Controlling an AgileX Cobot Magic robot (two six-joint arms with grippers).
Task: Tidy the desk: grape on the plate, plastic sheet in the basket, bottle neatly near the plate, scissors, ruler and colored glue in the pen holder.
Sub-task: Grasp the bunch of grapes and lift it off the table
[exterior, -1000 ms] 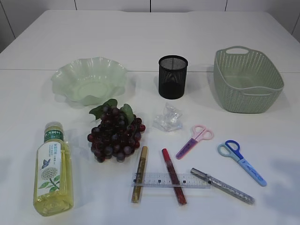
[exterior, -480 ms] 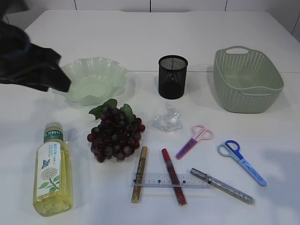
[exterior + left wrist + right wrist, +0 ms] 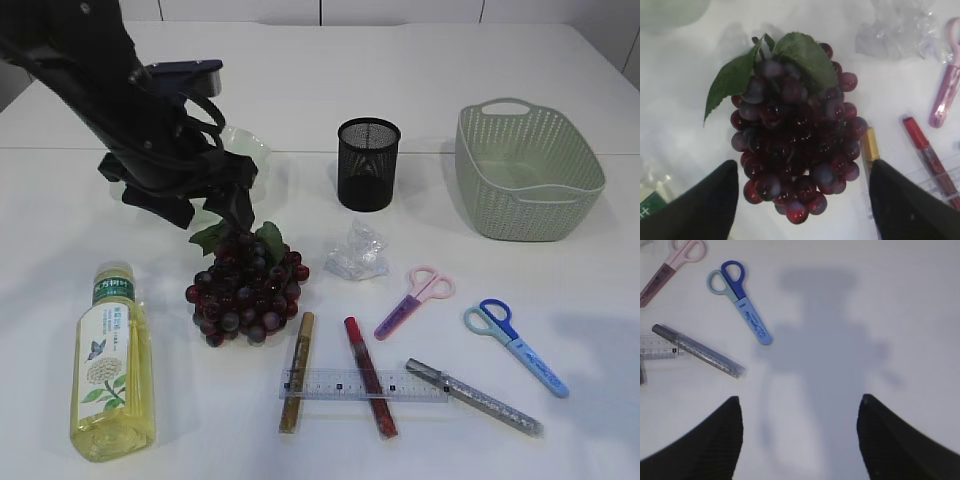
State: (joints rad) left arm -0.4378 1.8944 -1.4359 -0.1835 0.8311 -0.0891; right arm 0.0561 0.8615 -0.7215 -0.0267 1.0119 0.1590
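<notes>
The dark grape bunch [image 3: 248,290] with green leaves lies on the table in front of the green wavy plate [image 3: 250,150]. My left gripper [image 3: 238,212] is open just above the bunch's leafy end. In the left wrist view its jaws [image 3: 802,165] straddle the grapes [image 3: 795,130] without touching. The bottle [image 3: 112,365] lies flat at the front left. The crumpled plastic sheet [image 3: 358,252], pink scissors [image 3: 415,300], blue scissors [image 3: 515,345], clear ruler [image 3: 365,385] and gold [image 3: 297,372], red [image 3: 371,377] and silver [image 3: 475,397] glue sticks lie loose. My right gripper [image 3: 799,405] is open over bare table, right of the blue scissors [image 3: 740,300].
The black mesh pen holder [image 3: 368,163] stands at the back centre. The green basket [image 3: 528,170] stands at the back right. My left arm covers most of the plate. The ruler lies across the gold and red glue sticks.
My left arm has swung in from the left edge, across the plate, to above the grapes. Nothing on the table has moved.
</notes>
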